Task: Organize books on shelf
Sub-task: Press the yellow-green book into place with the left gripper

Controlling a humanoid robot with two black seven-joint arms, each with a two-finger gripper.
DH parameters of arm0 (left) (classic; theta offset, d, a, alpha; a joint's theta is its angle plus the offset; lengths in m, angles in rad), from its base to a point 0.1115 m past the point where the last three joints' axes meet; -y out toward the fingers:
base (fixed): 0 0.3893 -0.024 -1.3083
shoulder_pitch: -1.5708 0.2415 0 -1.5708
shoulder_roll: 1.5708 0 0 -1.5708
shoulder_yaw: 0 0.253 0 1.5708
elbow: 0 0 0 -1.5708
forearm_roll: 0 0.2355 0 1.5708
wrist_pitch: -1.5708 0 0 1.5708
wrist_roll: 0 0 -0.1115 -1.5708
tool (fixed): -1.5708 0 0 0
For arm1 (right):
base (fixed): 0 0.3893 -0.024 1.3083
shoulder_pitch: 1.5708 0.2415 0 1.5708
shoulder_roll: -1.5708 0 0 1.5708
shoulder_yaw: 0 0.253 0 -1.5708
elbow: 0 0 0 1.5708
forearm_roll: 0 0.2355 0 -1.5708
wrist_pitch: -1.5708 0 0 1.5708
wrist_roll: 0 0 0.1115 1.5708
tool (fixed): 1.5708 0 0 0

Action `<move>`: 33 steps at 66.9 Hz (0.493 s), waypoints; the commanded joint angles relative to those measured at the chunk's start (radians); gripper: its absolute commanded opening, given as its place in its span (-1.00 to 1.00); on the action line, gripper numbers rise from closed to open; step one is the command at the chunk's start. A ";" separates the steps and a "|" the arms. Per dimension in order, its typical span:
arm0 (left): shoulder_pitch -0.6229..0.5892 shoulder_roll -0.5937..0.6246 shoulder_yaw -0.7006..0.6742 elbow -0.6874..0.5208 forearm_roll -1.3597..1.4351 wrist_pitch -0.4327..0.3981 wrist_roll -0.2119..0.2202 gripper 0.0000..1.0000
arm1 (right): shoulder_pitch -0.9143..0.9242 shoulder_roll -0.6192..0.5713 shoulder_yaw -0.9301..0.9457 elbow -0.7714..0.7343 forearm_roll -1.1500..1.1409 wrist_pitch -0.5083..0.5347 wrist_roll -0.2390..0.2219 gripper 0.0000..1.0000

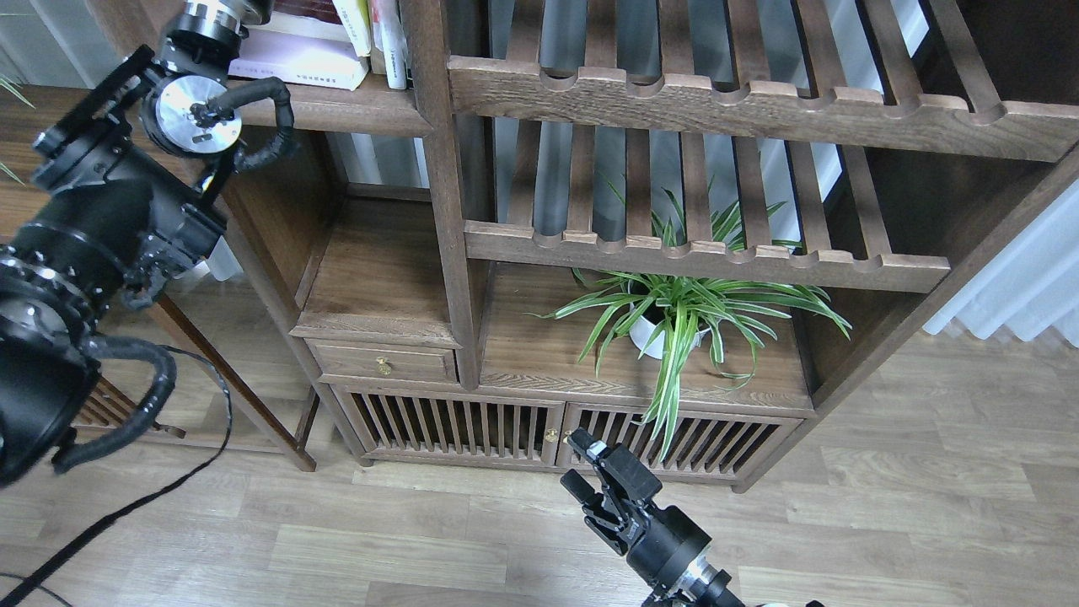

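Observation:
The shelf (354, 110) is a dark-brown board at the top left of the bookcase. A pale white-lavender book (299, 61) lies flat on it. A dark red book (299, 10) lies on top of that one, cut off by the frame's top edge. A yellow-green book (356, 21) stands upright beside them, next to a white-spined book (389, 42). My left arm reaches up to the shelf; its wrist (221, 21) is at the pale book's left end and its fingers are out of frame. My right gripper (573, 459) is open and empty, low over the floor.
Two slatted racks (716, 101) with notched front rails fill the bookcase's right side. A potted spider plant (674, 324) stands on the cabinet top below them. A small drawer (383, 364) and slatted cabinet doors sit lower. A black cable (126, 506) hangs from my left arm, in front of the wooden floor.

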State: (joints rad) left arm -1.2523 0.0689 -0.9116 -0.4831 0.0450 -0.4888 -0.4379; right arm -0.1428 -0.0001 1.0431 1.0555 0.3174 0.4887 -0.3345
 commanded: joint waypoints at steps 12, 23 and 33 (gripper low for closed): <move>0.224 0.130 -0.064 -0.325 0.006 0.000 0.037 0.88 | -0.001 0.000 0.005 0.026 0.000 0.000 0.011 0.99; 0.381 0.291 -0.073 -0.483 -0.002 0.000 0.080 0.89 | 0.008 0.000 0.006 0.041 0.000 0.000 0.032 0.99; 0.533 0.393 -0.079 -0.609 -0.005 0.000 0.080 0.95 | 0.019 0.000 0.006 0.067 -0.001 0.000 0.041 0.99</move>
State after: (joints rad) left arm -0.8322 0.3948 -0.9878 -0.9981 0.0416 -0.4888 -0.3608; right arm -0.1301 0.0000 1.0484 1.1026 0.3170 0.4887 -0.2984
